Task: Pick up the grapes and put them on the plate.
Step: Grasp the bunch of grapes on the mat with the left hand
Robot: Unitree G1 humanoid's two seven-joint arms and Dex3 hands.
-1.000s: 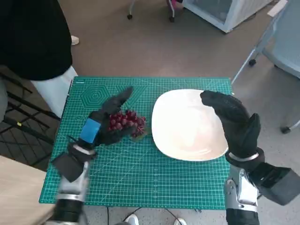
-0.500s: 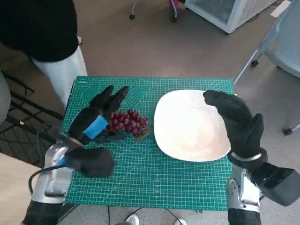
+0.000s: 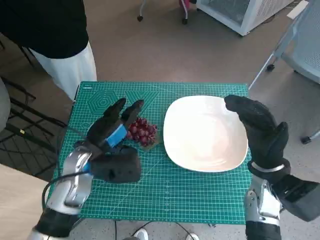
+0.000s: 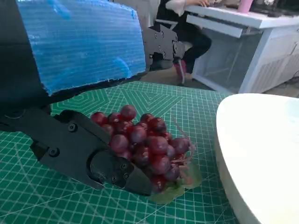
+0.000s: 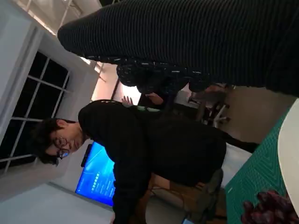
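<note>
A bunch of dark red grapes [image 3: 143, 131] lies on the green mat just left of the white plate [image 3: 205, 134]. My left hand [image 3: 113, 131] sits at the bunch's left side, its fingers stretched out and spread over the near grapes. In the left wrist view a black finger [image 4: 88, 154] lies along the grapes [image 4: 152, 147], touching them, with nothing closed around them. My right hand [image 3: 258, 129] hovers above the plate's right rim, holding nothing. The right wrist view shows the glove [image 5: 196, 42], the grapes [image 5: 268, 208] and a sliver of the plate [image 5: 290, 144].
The green cutting mat [image 3: 165, 200] covers the small table. A person in a black top and white trousers [image 3: 60, 45] stands at the far left corner, also seen as a person [image 5: 154, 140] in the right wrist view. Chair legs [image 3: 280, 55] and a white cabinet [image 3: 240, 12] stand behind.
My left forearm has swung in toward the table's middle, and the hand has come down by the grapes, fingers still stretched beside them. The right hand has hardly moved.
</note>
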